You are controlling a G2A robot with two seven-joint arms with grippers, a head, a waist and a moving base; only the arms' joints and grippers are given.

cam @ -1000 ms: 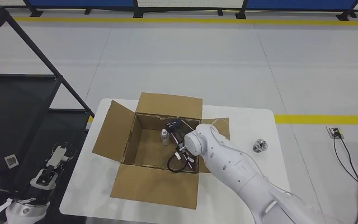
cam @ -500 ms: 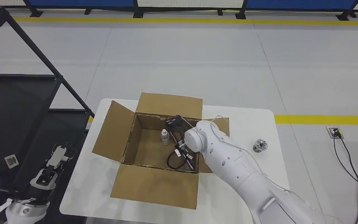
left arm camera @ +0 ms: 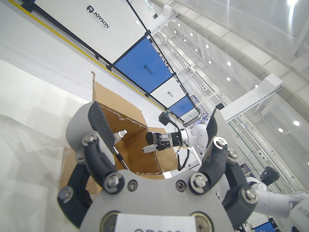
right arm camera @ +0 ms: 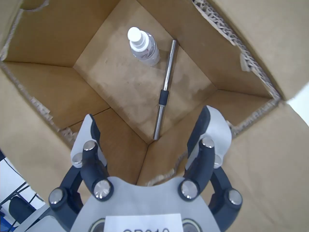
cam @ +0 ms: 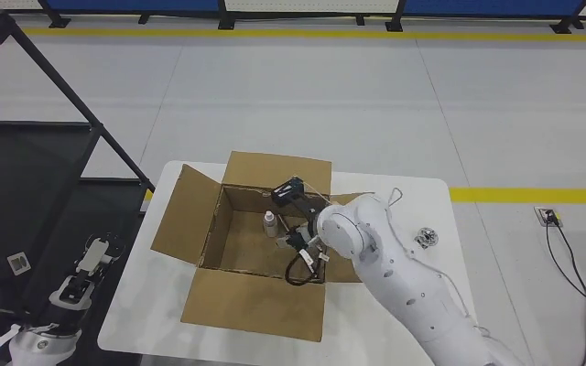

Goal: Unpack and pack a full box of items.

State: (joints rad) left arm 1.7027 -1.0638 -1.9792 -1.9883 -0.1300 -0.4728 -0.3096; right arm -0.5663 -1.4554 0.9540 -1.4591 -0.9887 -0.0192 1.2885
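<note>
A bottle (right arm camera: 143, 47) stands beside a rod (right arm camera: 165, 90) lying on the floor of the box (right arm camera: 48, 25), the right gripper (right arm camera: 149, 117) spread and empty above; a careless descent could topple the bottle or snag the torn rim (right arm camera: 212, 13). Left gripper (left arm camera: 154, 113), also spread, hangs well apart

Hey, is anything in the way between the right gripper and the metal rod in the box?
Nothing visible. The open right gripper hangs over the box with a free line down to the rod on its floor; the bottle stands beside the rod, not over it.
</note>
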